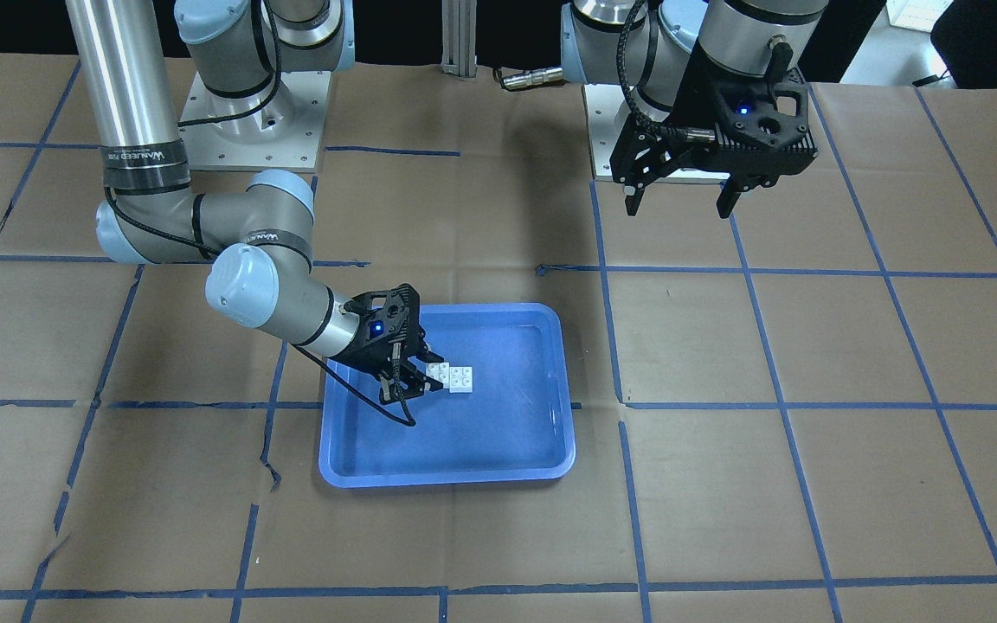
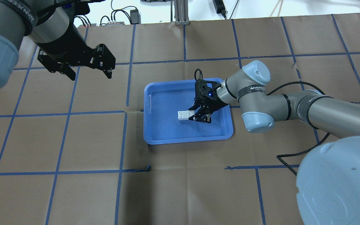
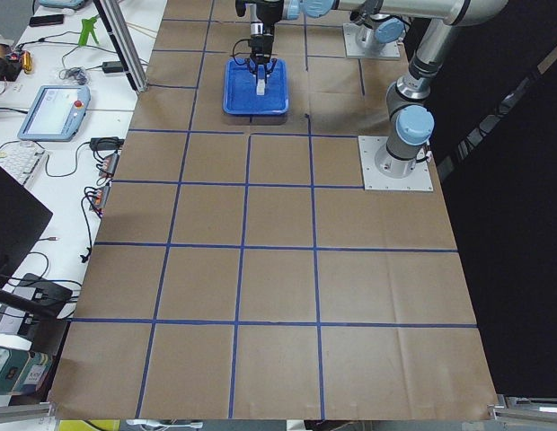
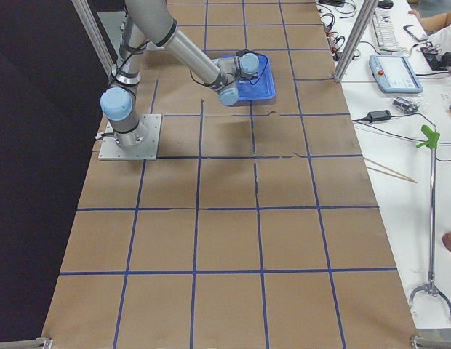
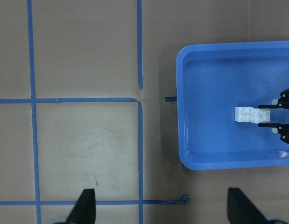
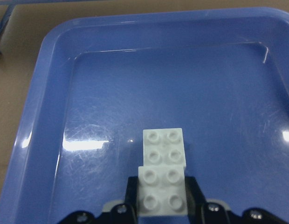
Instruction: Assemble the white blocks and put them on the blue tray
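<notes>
The white blocks (image 6: 162, 172) are seen joined into one short bar, lying studs-up on the floor of the blue tray (image 2: 167, 131), close to its middle. In the overhead view the bar's long axis is laid from 9 o'clock to 3 o'clock. In the right wrist view the same axis is seen running from 12 to 6 o'clock.

The end of the bar at 3 o'clock in the overhead view is clasped by the right gripper (image 2: 195, 114). Its black pads (image 6: 131, 189) are pressed against both sides of the nearer brick.

A step is shown only by the right wrist view: the nearer brick sits higher and overlaps the farther one, and four studs can be counted on each. From overhead only a flat white bar is seen. In the exterior left view the bar is reduced to a white speck, and in the exterior right view it cannot be made out behind the arm.

The left gripper (image 2: 91, 76) is held above the paper-covered table (image 2: 180, 187), well away from the tray toward 10 o'clock, with its fingertips (image 5: 87, 205) spread wide and nothing between them.

A dark band (image 2: 255, 88) on the right arm is printed with the word "REALMAN", seen upside down.
</notes>
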Robot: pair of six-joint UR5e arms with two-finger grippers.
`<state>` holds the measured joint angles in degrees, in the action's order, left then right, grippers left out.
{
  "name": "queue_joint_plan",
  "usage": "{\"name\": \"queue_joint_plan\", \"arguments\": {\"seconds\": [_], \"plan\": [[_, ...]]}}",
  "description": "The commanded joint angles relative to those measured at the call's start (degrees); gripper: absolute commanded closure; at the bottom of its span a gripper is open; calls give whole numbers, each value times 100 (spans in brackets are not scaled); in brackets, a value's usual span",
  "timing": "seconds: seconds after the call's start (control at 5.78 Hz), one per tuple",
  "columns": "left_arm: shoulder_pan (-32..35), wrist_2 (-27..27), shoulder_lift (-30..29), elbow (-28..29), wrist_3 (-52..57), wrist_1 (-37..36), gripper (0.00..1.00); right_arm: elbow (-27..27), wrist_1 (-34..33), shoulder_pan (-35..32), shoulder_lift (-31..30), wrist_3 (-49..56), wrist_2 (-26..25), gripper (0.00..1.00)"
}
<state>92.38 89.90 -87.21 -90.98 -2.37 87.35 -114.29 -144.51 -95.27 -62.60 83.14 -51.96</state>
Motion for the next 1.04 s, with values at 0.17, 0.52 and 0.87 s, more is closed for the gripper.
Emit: {"name": "queue_joint_plan", "arguments": {"seconds": [0.17,0.52,0.87], "plan": [[-10,19,29,28,9,10,1,-5,-139,0,37,-211,2,72],[-62,10,64,19,9,11,1,-5,-121,0,37,-211,2,72],[-80,10,73,10,9,19,1,-5,-104,0,37,-219,2,71]]}}
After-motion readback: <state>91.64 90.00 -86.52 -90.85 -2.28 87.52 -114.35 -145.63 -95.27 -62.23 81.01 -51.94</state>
